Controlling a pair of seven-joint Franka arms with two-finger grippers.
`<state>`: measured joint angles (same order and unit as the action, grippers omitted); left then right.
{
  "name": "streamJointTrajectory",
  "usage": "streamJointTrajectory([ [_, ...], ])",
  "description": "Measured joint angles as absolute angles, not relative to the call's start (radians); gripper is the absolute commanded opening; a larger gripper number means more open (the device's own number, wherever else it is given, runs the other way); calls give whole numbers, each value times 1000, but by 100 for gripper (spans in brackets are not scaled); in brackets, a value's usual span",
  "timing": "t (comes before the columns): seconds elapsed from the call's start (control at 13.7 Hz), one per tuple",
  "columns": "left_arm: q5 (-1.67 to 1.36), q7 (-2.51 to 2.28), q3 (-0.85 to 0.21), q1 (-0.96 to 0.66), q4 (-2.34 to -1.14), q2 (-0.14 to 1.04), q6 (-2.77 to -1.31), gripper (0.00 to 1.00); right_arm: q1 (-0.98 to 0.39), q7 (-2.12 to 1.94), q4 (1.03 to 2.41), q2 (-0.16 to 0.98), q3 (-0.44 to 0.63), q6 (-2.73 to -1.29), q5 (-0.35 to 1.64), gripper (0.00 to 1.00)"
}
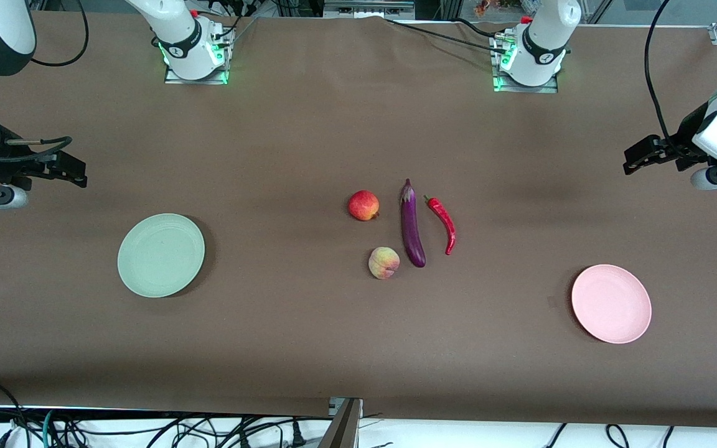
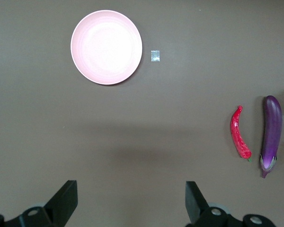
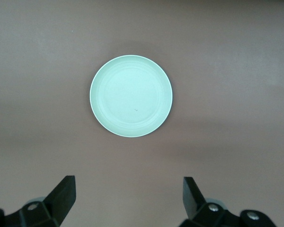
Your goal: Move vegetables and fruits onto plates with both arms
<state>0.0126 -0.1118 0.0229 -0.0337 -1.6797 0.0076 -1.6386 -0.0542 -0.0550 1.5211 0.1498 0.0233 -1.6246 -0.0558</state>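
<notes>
The round red fruit (image 1: 363, 205), the peach (image 1: 384, 262), the purple eggplant (image 1: 412, 226) and the red chili (image 1: 444, 223) lie together at the table's middle. The peach is nearest the front camera. The pale green plate (image 1: 160, 254) sits toward the right arm's end, the pink plate (image 1: 611, 303) toward the left arm's end. Both plates are bare. My left gripper (image 1: 631, 158) hangs open and empty over the table's end; its wrist view (image 2: 131, 194) shows the pink plate (image 2: 106, 47), chili (image 2: 239, 133) and eggplant (image 2: 270, 134). My right gripper (image 1: 78, 173) hangs open and empty over its own end; its wrist view (image 3: 128, 187) shows the green plate (image 3: 131, 96).
Brown cloth (image 1: 309, 330) covers the table. A small pale square of tape (image 2: 155, 56) lies beside the pink plate. The arm bases (image 1: 193, 53) (image 1: 529, 59) stand along the table's edge farthest from the front camera. Loose cables (image 1: 147, 429) hang below the edge nearest to it.
</notes>
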Motion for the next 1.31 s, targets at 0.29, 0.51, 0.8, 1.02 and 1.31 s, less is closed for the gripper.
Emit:
streamJointTrajectory([
  [0.29,11,-112,23,-32,-1680,8,-1637,100,-54,-55,1521,150,23,-1625,-56,100],
  [0.51,-2,-112,23,-28,-1680,8,-1636,100,-54,-55,1521,150,23,-1625,-56,100],
  [0.8,-6,-112,23,-27,-1680,8,-1626,100,-54,-55,1521,150,23,-1625,-56,100],
  [1.02,-6,-112,23,-27,-1680,8,-1620,100,-54,-55,1521,150,23,-1625,-56,100],
  [1.31,-6,-112,23,-27,-1680,8,-1597,100,-53,-54,1521,150,25,-1625,-56,100],
])
